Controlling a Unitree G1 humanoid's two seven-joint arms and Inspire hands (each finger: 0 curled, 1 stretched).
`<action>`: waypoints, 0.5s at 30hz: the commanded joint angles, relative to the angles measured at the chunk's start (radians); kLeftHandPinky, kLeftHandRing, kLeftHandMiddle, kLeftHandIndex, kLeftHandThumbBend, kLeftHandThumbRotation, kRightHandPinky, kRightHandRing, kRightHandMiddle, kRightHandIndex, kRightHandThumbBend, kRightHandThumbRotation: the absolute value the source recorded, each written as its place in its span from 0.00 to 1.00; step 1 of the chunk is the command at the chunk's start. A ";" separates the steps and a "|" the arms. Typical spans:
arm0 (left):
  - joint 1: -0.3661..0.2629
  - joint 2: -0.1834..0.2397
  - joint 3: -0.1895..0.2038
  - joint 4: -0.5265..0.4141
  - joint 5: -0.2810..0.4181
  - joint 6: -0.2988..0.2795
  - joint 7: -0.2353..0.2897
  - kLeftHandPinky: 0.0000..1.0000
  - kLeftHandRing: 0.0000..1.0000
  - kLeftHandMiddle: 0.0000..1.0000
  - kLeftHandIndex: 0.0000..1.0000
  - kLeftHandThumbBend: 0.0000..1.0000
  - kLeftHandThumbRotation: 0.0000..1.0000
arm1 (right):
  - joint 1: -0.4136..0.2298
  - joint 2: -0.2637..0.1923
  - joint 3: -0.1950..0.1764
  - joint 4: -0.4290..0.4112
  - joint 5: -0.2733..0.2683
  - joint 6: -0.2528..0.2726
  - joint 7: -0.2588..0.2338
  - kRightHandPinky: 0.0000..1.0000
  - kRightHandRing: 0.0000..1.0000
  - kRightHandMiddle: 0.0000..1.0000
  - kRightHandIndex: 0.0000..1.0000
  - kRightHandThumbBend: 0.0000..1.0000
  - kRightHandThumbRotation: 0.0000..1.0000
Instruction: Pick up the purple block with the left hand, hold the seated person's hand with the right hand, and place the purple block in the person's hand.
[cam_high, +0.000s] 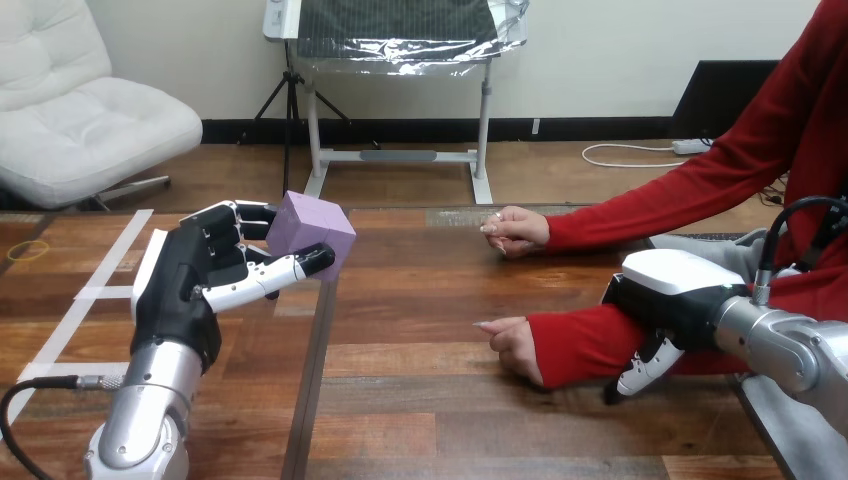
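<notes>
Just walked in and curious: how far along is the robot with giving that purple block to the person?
Done: the left hand holds the purple block, raised above the table. In hand: the right hand sits over the person's red-sleeved forearm, not their hand; whether it grips, I cannot tell. Left: setting the block in the person's nearer hand, which lies apart from it on the table.

Left: block (312, 230) in left hand (195, 275), over table (420, 400). Centre: person's farther hand (515, 230) behind nearer hand (512, 340). Right: right hand (670, 295) at forearm (585, 340).
</notes>
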 joint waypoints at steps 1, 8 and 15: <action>-0.054 -0.001 0.012 -0.011 -0.005 -0.031 0.000 0.24 0.30 0.36 0.38 0.45 0.00 | -0.057 -0.036 -0.058 -0.047 0.049 -0.037 -0.044 0.15 0.20 0.26 0.26 0.78 0.23; -0.060 -0.005 0.010 -0.003 0.000 -0.030 0.008 0.24 0.30 0.36 0.38 0.46 0.00 | -0.059 -0.043 -0.071 -0.062 0.071 -0.044 -0.034 0.12 0.16 0.22 0.22 0.78 0.25; -0.074 -0.009 0.007 0.024 0.008 -0.049 0.013 0.24 0.30 0.35 0.38 0.48 0.00 | -0.059 -0.051 -0.082 -0.084 0.092 -0.045 -0.019 0.10 0.15 0.21 0.20 0.79 0.31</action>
